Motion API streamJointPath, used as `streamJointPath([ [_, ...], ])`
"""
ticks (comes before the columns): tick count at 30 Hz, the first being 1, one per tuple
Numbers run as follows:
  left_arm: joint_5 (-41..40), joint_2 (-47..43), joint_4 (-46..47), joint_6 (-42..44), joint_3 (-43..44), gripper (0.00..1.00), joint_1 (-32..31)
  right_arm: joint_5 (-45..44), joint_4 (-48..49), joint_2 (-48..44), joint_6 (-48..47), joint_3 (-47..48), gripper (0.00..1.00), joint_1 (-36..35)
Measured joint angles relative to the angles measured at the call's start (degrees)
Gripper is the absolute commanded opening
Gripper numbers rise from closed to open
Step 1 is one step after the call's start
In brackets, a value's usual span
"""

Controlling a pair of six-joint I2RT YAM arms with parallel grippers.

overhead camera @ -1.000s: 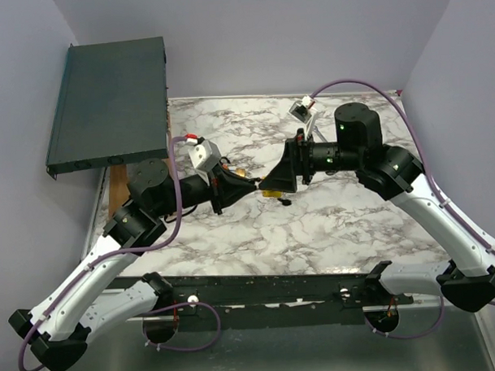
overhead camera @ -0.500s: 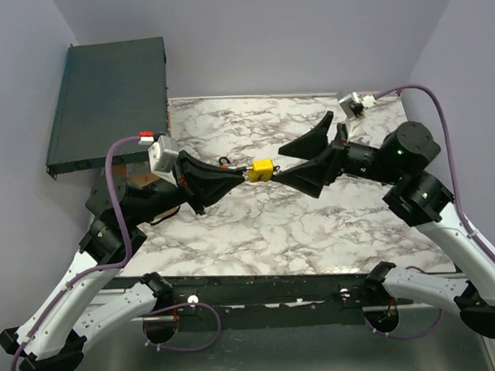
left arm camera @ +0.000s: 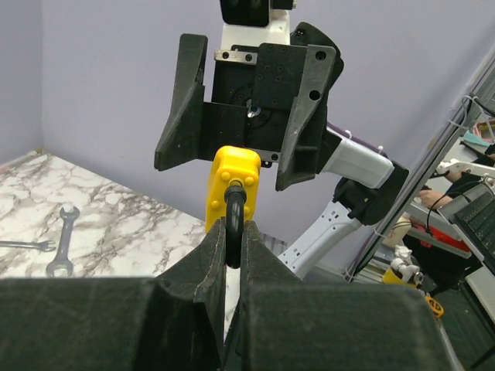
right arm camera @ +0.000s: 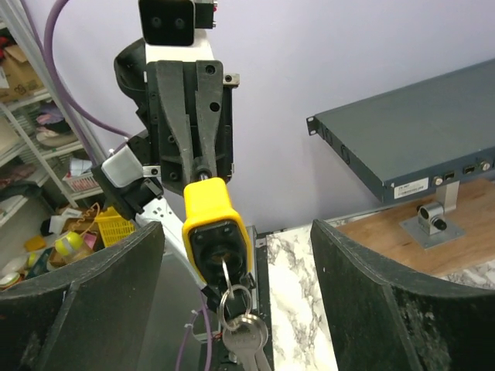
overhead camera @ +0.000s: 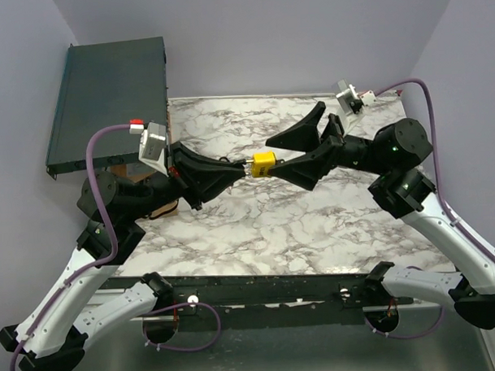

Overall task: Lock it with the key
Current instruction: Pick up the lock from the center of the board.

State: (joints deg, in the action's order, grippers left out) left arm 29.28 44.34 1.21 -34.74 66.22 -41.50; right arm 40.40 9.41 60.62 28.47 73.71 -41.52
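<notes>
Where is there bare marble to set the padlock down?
Two patches on the marble table: the near stretch between the padlock and the base rail, and the far strip along the back wall. It is crowded at centre, where the left end effector and right end effector meet, and by the rack box.

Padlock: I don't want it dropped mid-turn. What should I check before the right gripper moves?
1. Left gripper shut on shackle: ok.
2. Key seated in padlock: ok.
3. Right gripper open, facing the key end: ok.
4. Right gripper grasping key: not ok, nothing is held.
5. Shackle pressed fully home: cannot tell.
</notes>
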Motion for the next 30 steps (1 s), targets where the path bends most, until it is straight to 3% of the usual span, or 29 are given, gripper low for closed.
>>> streamJointPath([
  [5, 0.0, 0.9, -0.1, -1.4, 0.0, 0.0, 0.0, 1.0, 1.7, 2.1, 0.6, 0.0, 0.63, 0.0],
  [22, -0.4, -0.1, -0.2, -1.8, 0.0, 0.0, 0.0, 4.9, 4.6, 1.9, 2.8, -1.3, 0.63, -0.9],
  [30, -0.4, -0.1, -0.2, -2.0, 0.0, 0.0, 0.0, 5.9, 6.7, 2.4, 4.3, -1.4, 0.56, -1.9],
])
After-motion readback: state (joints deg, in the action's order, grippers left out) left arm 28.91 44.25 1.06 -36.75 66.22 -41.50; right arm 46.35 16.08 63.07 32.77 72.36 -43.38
